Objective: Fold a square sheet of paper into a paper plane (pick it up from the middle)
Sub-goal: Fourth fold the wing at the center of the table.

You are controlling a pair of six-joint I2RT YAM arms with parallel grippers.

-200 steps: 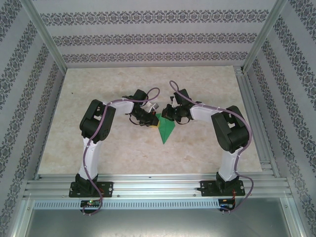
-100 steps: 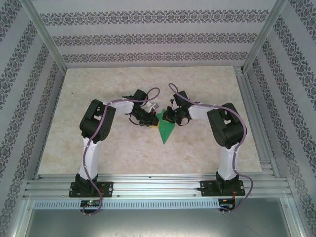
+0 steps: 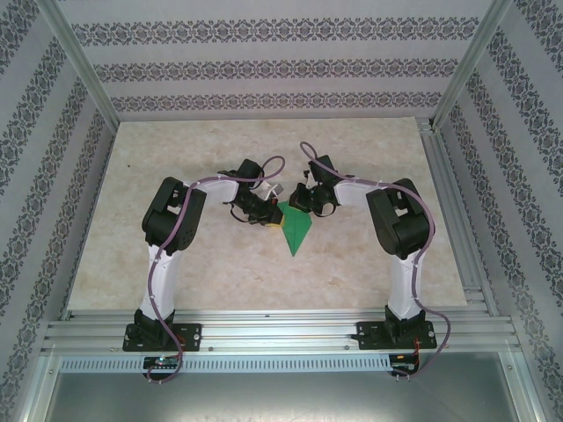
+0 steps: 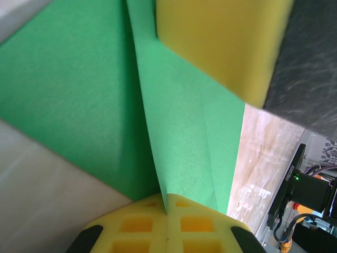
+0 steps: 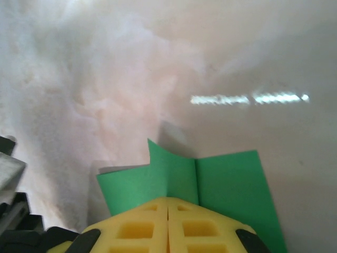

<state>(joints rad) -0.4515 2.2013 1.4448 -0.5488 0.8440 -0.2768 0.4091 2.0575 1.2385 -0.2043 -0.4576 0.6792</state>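
Since the paper plane (image 3: 296, 231) already reads as a pointed dart at mid-table, we judge folding nearly done. Left gripper (image 4: 166, 211) and right gripper (image 5: 168, 204) both clamp its wide end. Final creasing and release remain.

Your left arm (image 3: 164, 264) rises from its base at the near left, bends at an elbow pushed out to the left, and reaches right toward the middle. Your right arm (image 3: 403, 230) mirrors it from the near right. Both wrists tip downward and almost meet. Your left gripper (image 3: 273, 218) has its yellow pads (image 4: 139, 232) pressed together on a crease of the paper plane (image 3: 296, 234). Your right gripper (image 3: 296, 206), just beside it, is closed too, pads (image 5: 202, 229) clamped on the same folded paper.
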